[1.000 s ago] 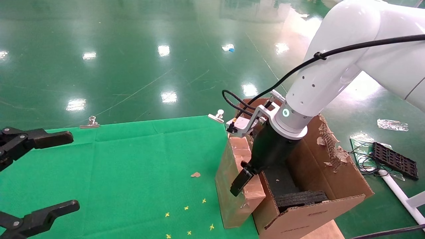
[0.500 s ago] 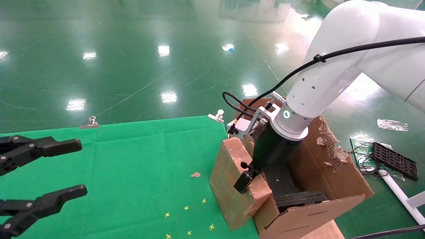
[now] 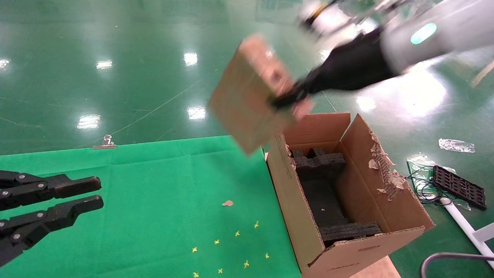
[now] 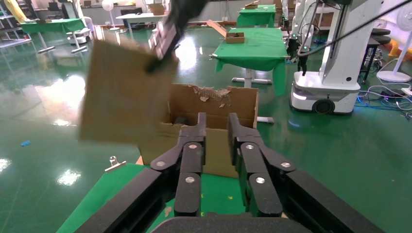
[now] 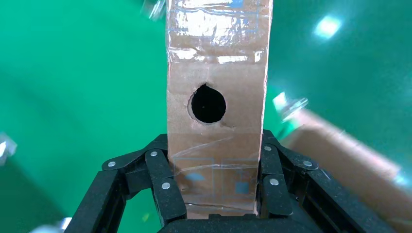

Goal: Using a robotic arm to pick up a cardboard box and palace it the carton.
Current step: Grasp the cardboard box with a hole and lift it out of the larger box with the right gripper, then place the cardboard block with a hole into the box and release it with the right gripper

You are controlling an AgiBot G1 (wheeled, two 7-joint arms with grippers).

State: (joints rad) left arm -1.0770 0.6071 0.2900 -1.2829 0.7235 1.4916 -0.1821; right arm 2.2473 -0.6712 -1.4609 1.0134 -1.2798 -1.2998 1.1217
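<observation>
The robotic arm (image 3: 444, 27), my right one, is raised high above the carton's far end. Its right gripper (image 3: 287, 102) is shut on the cardboard box (image 3: 247, 96), a flat brown taped box hanging tilted in the air over the table's back edge. In the right wrist view the fingers (image 5: 160, 179) clamp both wide faces of the cardboard box (image 5: 216, 58), whose round hole faces the camera. The carton (image 3: 287, 193) stands open at the table's right edge, with its torn flap on the right. My left gripper (image 3: 96, 191) hovers at the far left, open by a narrow gap and empty.
Black foam blocks (image 3: 320, 166) line the inside of the carton. A green cloth (image 3: 154, 181) covers the table, with a metal clip (image 3: 104, 143) on its back edge. On the floor to the right lie a black tray (image 3: 459, 187) and cables.
The right arm has swung up and back, lifting the cardboard box from beside the carton's left wall into the air. My left gripper's fingers have drawn much closer together.
</observation>
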